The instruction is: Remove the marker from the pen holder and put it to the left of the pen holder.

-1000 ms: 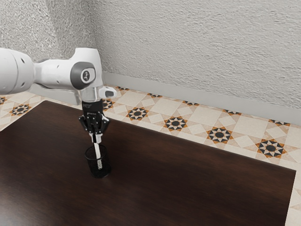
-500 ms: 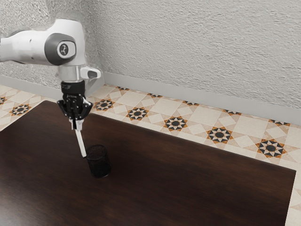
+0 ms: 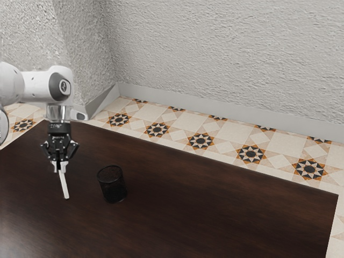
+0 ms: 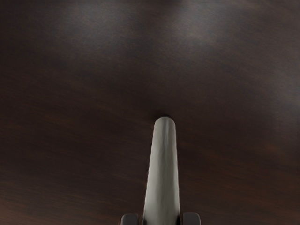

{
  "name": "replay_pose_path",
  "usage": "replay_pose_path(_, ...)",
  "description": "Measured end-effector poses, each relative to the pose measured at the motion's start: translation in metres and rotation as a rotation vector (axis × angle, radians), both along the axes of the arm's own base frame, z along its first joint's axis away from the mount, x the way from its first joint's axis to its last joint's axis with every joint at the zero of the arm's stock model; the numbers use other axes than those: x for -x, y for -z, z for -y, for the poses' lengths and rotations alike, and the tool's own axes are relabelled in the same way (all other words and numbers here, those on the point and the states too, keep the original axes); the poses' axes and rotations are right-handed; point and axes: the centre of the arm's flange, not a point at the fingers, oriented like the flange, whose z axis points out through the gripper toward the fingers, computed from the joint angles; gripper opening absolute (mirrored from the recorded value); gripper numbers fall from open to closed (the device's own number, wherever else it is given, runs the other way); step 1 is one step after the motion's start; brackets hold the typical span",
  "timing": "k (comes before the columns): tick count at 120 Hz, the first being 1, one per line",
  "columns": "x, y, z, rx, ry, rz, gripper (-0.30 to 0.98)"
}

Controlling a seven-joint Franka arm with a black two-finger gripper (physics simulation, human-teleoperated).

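Your gripper [image 3: 60,164] is pinching the white marker [image 3: 64,185] by its upper end, and the marker hangs below the fingertips, slightly tilted, with its free end close to or on the dark table [image 3: 215,209]; you can't tell which. From your gripper, the black pen holder [image 3: 112,185] stands upright toward the exterior view's right, apart from the marker.

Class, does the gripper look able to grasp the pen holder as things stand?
Probably not: the gripper is closed on the marker, though the way across to the pen holder looks free.
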Motion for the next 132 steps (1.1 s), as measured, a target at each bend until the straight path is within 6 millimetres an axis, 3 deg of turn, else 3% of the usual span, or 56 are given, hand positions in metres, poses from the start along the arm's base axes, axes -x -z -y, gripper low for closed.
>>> replay_pose_path(25, -0.021, 0.011, 0.015, 0.041, -0.004, 0.073, -0.04)
replay_pose_path(48, -0.034, 0.022, 0.021, 0.066, -0.026, 0.143, 0.09)
replay_pose_path(85, -0.043, 0.054, 0.019, 0.081, -0.062, 0.189, -0.02)
replay_pose_path(93, -0.048, 0.050, 0.029, 0.091, -0.042, 0.205, 0.12)
replay_pose_path(108, -0.050, 0.046, 0.029, 0.097, -0.034, 0.221, 0.37)
replay_pose_path(115, -0.051, 0.035, 0.028, 0.095, -0.030, 0.239, 0.45)
replay_pose_path(119, -0.051, 0.014, 0.032, 0.093, -0.019, 0.268, 0.48)
replay_pose_path(132, -0.029, -0.119, 0.086, 0.074, 0.090, 0.442, 0.56)
